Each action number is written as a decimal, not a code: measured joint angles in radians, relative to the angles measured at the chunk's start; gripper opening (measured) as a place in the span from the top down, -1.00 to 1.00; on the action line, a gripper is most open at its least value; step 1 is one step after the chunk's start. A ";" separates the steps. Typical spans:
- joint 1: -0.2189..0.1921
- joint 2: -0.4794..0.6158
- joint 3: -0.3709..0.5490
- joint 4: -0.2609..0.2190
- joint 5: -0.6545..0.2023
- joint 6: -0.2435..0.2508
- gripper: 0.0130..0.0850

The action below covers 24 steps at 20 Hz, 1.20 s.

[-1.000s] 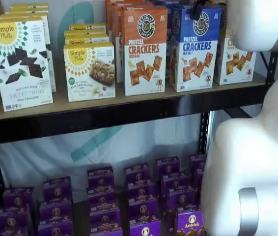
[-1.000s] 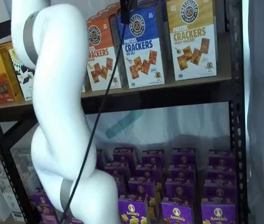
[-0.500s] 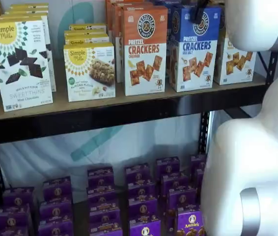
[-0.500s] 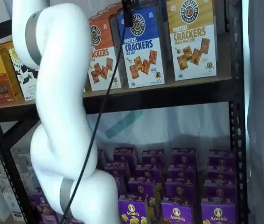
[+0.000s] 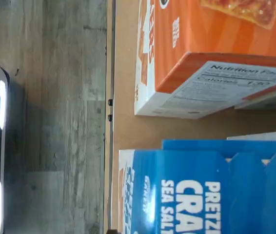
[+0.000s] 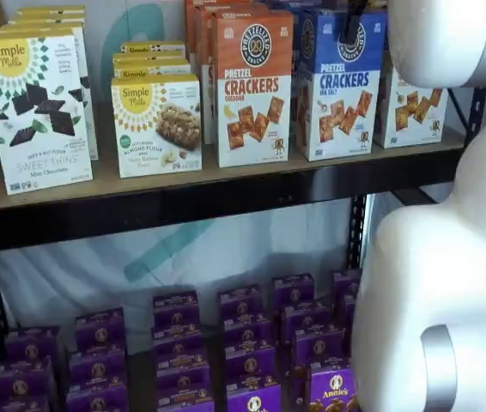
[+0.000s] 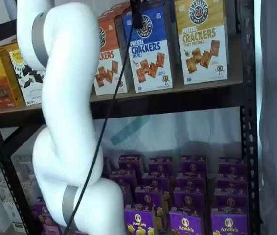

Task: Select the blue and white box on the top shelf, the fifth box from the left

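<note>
The blue and white box (image 6: 339,94) stands upright on the top shelf (image 6: 226,196), between an orange-topped cracker box (image 6: 253,86) and a yellow-topped one (image 7: 201,39). In both shelf views only a black finger of my gripper (image 6: 351,21) hangs from above, in front of the box's logo. A cable (image 7: 114,83) trails below the gripper (image 7: 136,13). The gripper is open and holds nothing. The wrist view looks down on the blue box (image 5: 201,190) and the orange box (image 5: 216,48).
My white arm (image 7: 65,122) fills the left of one shelf view and the arm (image 6: 449,257) fills the right of the other, hiding part of the shelf. Simple Mills boxes (image 6: 37,112) stand further left. Purple Annie's boxes (image 6: 252,343) fill the lower shelf.
The white arm has swung a little to the right across the orange box. The black finger has crept slightly further over the blue box's top.
</note>
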<state>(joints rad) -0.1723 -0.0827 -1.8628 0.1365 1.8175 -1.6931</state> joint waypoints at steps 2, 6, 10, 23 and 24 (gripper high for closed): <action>0.005 -0.004 0.012 -0.008 -0.008 0.001 -1.00; 0.010 -0.010 0.027 -0.016 -0.018 0.003 -1.00; 0.015 -0.015 0.044 -0.022 -0.030 0.004 -1.00; 0.020 -0.020 0.048 -0.033 -0.039 0.006 -0.67; 0.020 -0.020 0.047 -0.034 -0.039 0.005 -0.67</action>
<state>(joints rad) -0.1524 -0.1029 -1.8155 0.1027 1.7788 -1.6880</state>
